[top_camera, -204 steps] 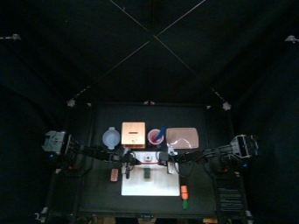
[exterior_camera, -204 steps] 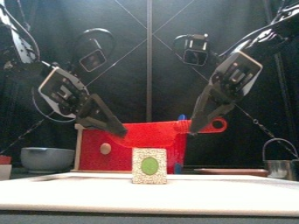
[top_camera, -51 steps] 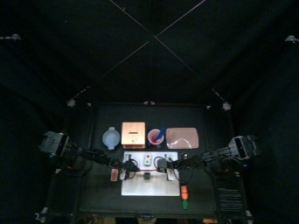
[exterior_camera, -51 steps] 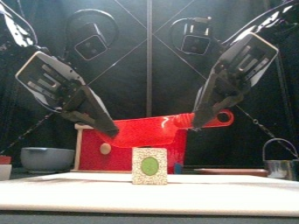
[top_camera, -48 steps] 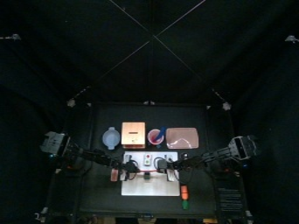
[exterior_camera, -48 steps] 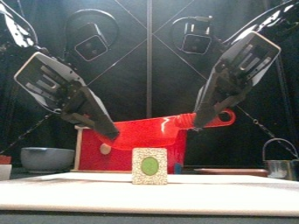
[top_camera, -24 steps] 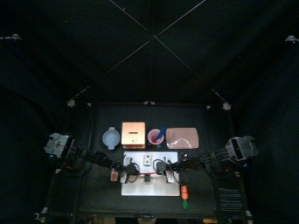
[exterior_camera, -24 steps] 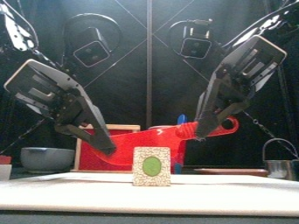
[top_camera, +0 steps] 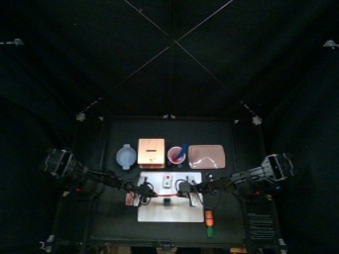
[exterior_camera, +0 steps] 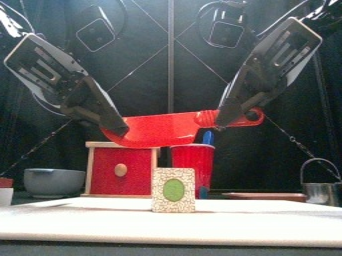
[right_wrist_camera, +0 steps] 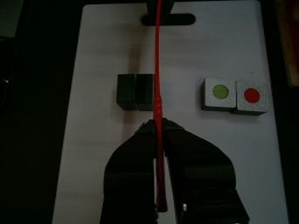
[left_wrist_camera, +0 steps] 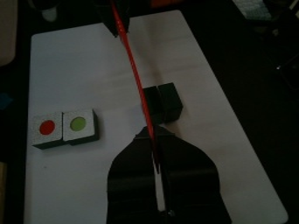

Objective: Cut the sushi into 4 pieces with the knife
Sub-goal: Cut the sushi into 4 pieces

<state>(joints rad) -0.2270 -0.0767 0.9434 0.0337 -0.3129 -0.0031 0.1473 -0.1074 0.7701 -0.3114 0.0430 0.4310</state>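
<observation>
knife (exterior_camera: 167, 126): glossy smooth red plastic. sushi (exterior_camera: 173, 190): rough speckled face, smooth green centre. board (exterior_camera: 80, 212): matt white plastic. box (exterior_camera: 107, 160): pale wood, matt red front. cutter (exterior_camera: 321, 193): shiny metal.

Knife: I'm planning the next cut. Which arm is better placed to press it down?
Probably right: the right gripper grips the knife by its handle end; the left gripper only pinches the blade tip.
</observation>
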